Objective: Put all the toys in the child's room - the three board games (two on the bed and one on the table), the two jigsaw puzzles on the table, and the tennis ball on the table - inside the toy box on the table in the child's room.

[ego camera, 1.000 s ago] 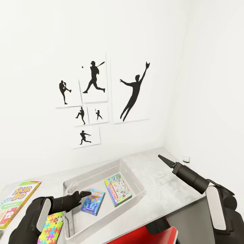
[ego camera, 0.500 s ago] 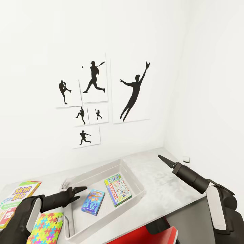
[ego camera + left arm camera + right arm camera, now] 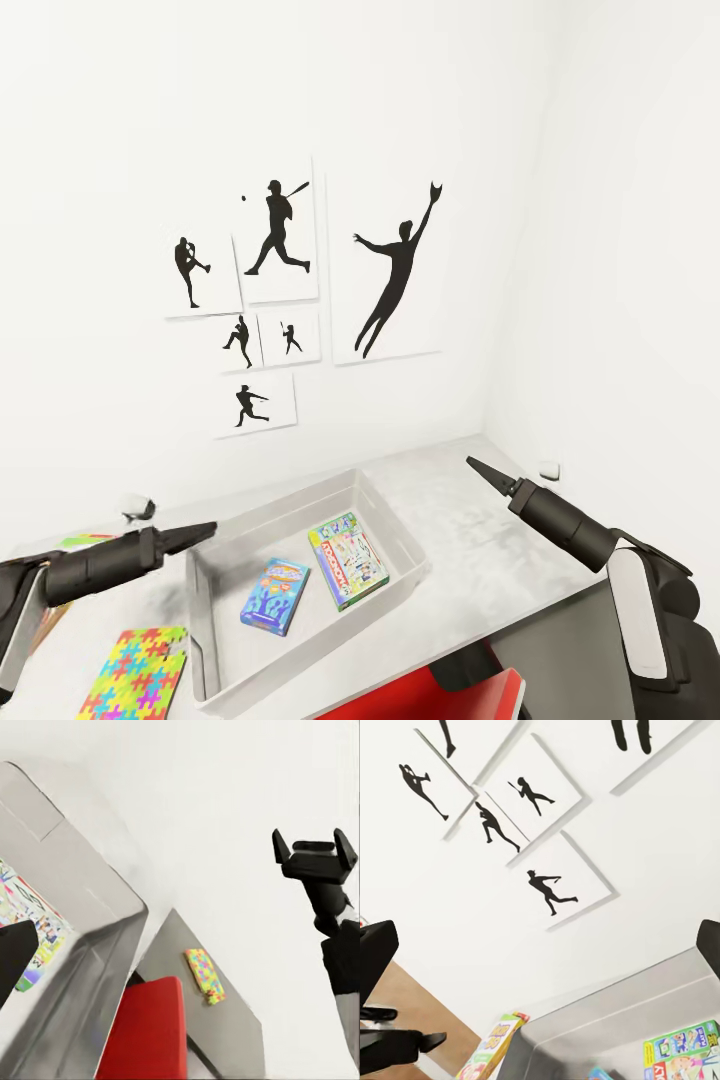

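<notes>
The grey toy box stands on the table and holds a green board game and a blue box. A colourful jigsaw puzzle lies on the table left of the box. My left gripper hovers open over the box's far left corner, and its arm covers most of the Skip-Bo game. My right gripper hangs open above the table to the right of the box, holding nothing. The left wrist view shows its two fingers spread apart.
A red chair stands against the table's near edge. Baseball silhouette pictures hang on the wall behind the table, and another wall closes the right side. A small white object sits behind my left arm.
My left arm has drawn back leftward and upward from over the blue box, out past the box's left rim. It now hides the Skip-Bo game. The right arm has not moved.
</notes>
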